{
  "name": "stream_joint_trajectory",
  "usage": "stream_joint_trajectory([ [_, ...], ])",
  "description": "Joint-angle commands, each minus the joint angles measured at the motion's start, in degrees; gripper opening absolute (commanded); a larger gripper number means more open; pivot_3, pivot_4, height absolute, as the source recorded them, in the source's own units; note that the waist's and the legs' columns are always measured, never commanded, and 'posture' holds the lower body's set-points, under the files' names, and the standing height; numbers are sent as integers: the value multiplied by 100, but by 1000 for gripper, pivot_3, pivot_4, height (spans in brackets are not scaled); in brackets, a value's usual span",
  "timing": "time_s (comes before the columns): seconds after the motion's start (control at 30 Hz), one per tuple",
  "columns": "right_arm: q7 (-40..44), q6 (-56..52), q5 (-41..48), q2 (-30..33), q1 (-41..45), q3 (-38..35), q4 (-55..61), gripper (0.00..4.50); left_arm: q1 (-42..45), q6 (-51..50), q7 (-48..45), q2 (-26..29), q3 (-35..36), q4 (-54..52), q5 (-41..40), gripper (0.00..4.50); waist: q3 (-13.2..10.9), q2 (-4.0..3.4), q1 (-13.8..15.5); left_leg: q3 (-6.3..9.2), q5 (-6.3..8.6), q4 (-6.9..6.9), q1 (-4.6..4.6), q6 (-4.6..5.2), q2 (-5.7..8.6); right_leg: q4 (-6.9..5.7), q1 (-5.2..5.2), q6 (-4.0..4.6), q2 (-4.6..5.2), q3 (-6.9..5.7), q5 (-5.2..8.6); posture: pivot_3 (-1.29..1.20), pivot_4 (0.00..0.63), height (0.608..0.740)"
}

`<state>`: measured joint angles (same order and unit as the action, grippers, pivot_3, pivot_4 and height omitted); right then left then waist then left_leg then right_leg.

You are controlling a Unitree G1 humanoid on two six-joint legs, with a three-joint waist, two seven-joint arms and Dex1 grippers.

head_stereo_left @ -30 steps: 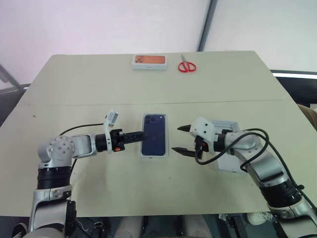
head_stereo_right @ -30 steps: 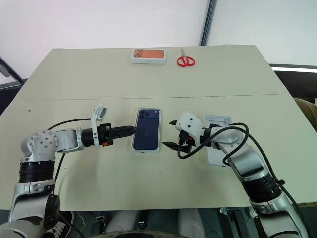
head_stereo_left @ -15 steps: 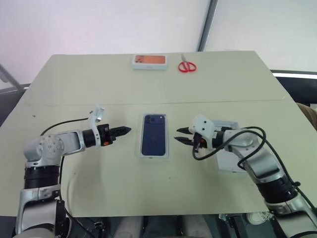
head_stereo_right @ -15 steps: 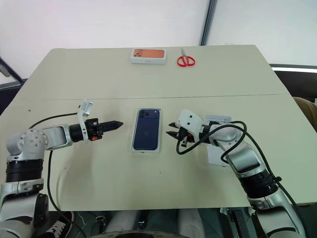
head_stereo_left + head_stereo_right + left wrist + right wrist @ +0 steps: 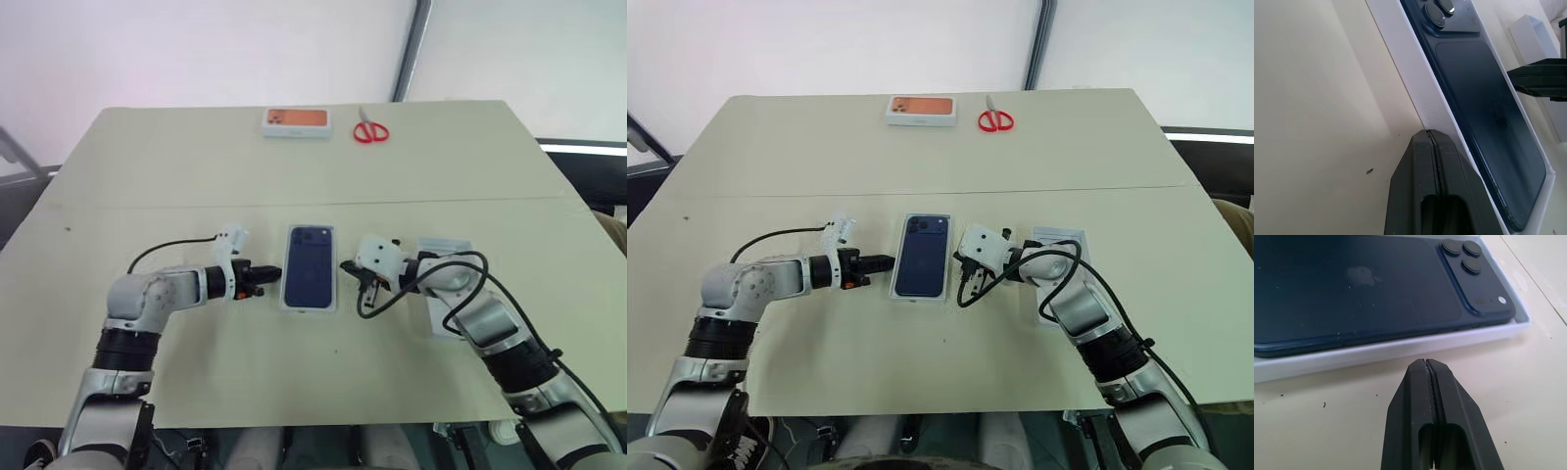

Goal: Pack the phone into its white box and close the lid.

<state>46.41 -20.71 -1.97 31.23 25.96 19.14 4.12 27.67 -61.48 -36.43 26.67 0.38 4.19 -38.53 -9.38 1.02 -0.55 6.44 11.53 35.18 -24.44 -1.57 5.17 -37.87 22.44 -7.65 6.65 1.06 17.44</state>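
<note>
A: Both hands pressed together, empty: left hand [image 5: 263,276] and right hand [image 5: 351,268] flank the white box [image 5: 309,307] mid-worktop [image 5: 147,176].

B: The phone [image 5: 309,266] lies inside. Likely glossy, slippery; better to nudge the box's stiff walls.

Head pair looking down; wrist cameras facing in close

Both eye views are overlooking the whole counter [image 5: 147,166]; each wrist camera is sitting low, sharing the phone [image 5: 1484,112] from opposite sides.

beige table [image 5: 196,166], white wall [image 5: 196,49], dark post [image 5: 409,49]
</note>
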Motion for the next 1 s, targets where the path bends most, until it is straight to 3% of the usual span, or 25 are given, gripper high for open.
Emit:
stream_joint_trajectory([
  [0.03,51,-10,38,10,23,-103,222,21,-13,16,-108,-167,-258,-111,97,0,0,0,9,0,0,0,0,0,0,0,0,0,0,0,0,0,150,740],
  [0.27,357,-74,161,723,-546,-530,552,21,197,-1,-2,-904,-567,-158,218,0,0,0,168,6,1,12,-1,4,10,11,-16,-1,7,-8,0,0,150,740],
  [0.5,475,-231,243,1150,-1057,-861,971,21,343,117,-37,-1366,-765,-64,402,0,0,-1,122,6,5,15,0,11,5,15,-21,-3,5,-12,-1,0,150,740],
  [1.0,417,-336,191,1379,-1376,-1126,1156,21,173,270,-215,-1408,-985,-64,643,0,0,0,131,6,5,16,1,11,6,19,-26,-3,7,-14,0,0,150,740],
])
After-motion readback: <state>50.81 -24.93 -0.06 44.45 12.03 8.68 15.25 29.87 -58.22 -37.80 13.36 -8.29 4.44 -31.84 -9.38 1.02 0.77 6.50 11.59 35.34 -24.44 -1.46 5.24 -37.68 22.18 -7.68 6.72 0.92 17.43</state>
